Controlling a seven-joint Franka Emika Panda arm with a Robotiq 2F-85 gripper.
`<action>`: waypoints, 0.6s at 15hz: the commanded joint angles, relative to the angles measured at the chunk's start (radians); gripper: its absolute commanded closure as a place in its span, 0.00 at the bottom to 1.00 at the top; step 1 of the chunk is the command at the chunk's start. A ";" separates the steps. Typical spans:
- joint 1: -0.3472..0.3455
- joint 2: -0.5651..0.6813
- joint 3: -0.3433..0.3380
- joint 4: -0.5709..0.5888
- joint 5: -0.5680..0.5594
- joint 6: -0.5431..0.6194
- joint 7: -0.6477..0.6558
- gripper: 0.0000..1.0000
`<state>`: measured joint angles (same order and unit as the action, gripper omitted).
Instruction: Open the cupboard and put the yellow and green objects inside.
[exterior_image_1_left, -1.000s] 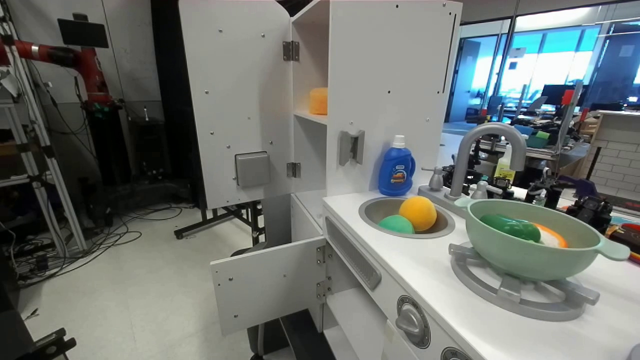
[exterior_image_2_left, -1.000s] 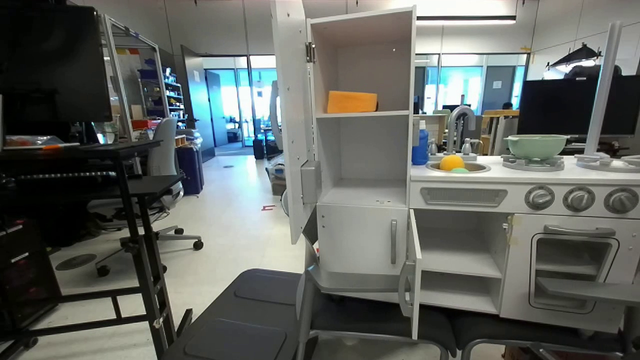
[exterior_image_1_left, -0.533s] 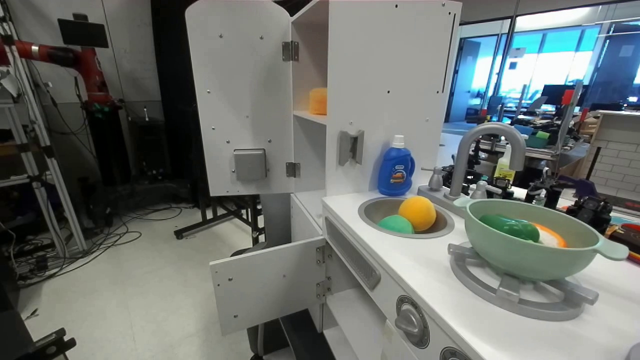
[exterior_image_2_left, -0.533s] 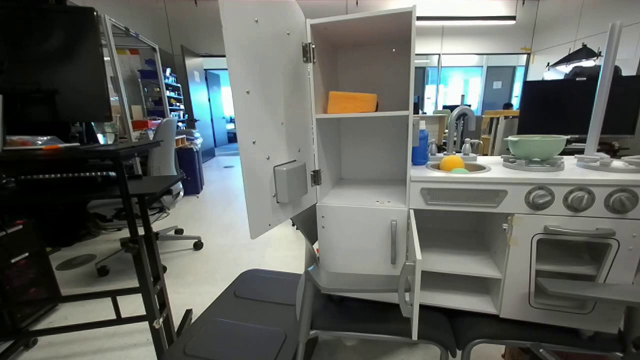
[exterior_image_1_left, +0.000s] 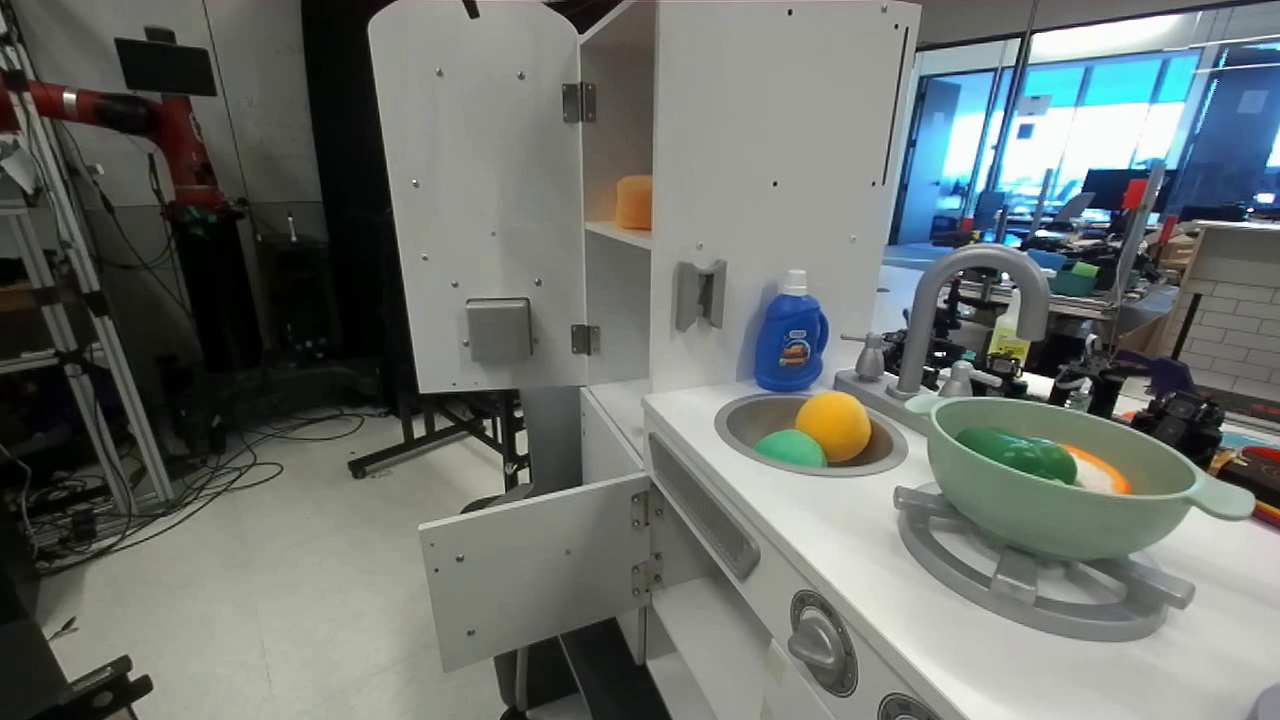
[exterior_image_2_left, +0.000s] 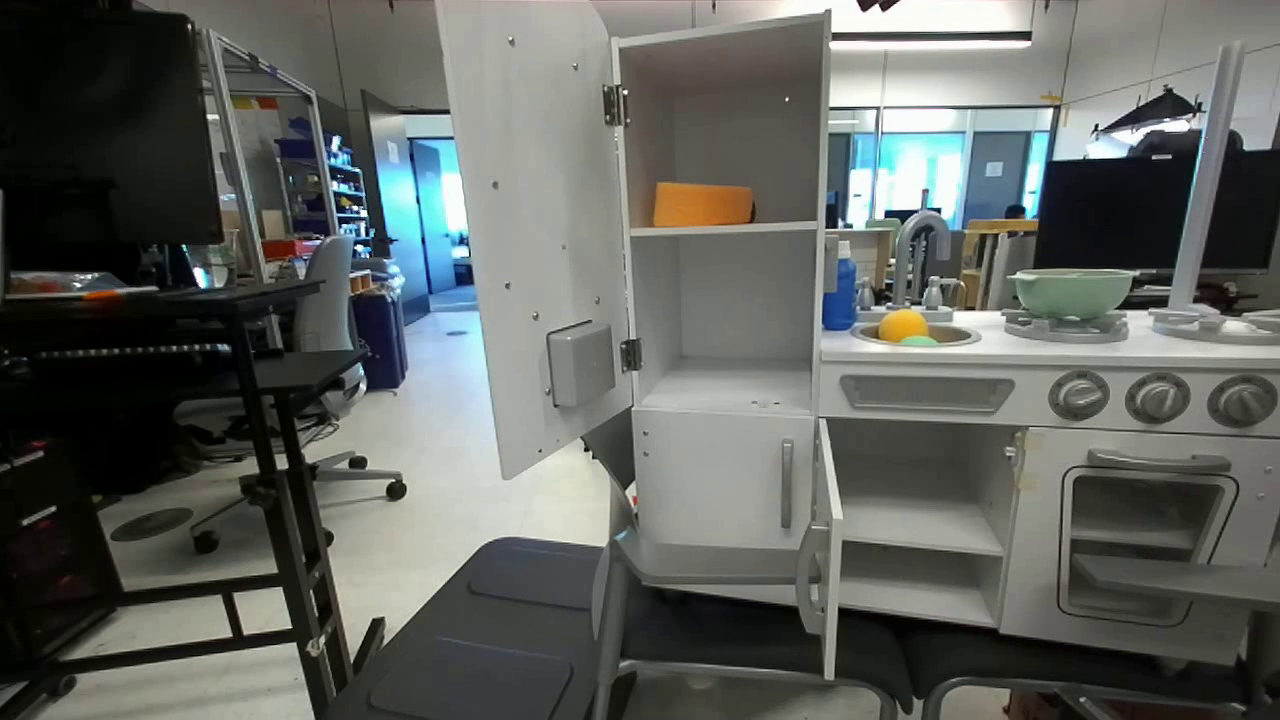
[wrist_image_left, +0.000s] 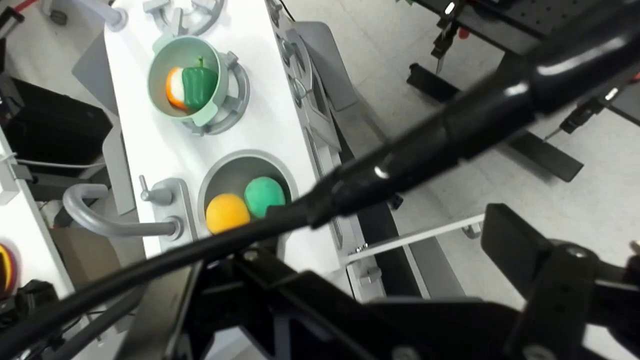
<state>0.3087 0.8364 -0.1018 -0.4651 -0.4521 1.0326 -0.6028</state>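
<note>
In the wrist view your claw (wrist_image_left: 394, 231) is black, built of angular, bar-like links (wrist_image_left: 555, 302) with small round screw heads (wrist_image_left: 577, 251) set in them, and a flat, blocky dark pad (wrist_image_left: 515, 250) at one tip. The cable (wrist_image_left: 450, 127) you see passing in front is glossy black with white glints, stepped and thick at one end, slimmer at the other.

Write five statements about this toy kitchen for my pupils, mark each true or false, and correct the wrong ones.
1. The yellow toy and the green toy lie in the sink. True.
2. The round-topped cupboard door is shut. False: it stands open.
3. An orange object sits on a shelf inside the cupboard. True.
4. The blue bottle lies on its side. False: it stands upright on the counter.
5. The green bowl rests on a grey burner. True.
</note>
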 joint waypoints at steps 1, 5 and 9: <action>0.005 0.037 -0.028 0.034 -0.065 -0.055 -0.127 0.00; 0.040 0.063 -0.064 -0.006 -0.151 -0.160 -0.249 0.00; 0.100 0.024 -0.107 -0.230 -0.182 -0.211 -0.226 0.00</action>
<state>0.3530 0.9150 -0.1482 -0.4951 -0.6198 0.8204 -0.8404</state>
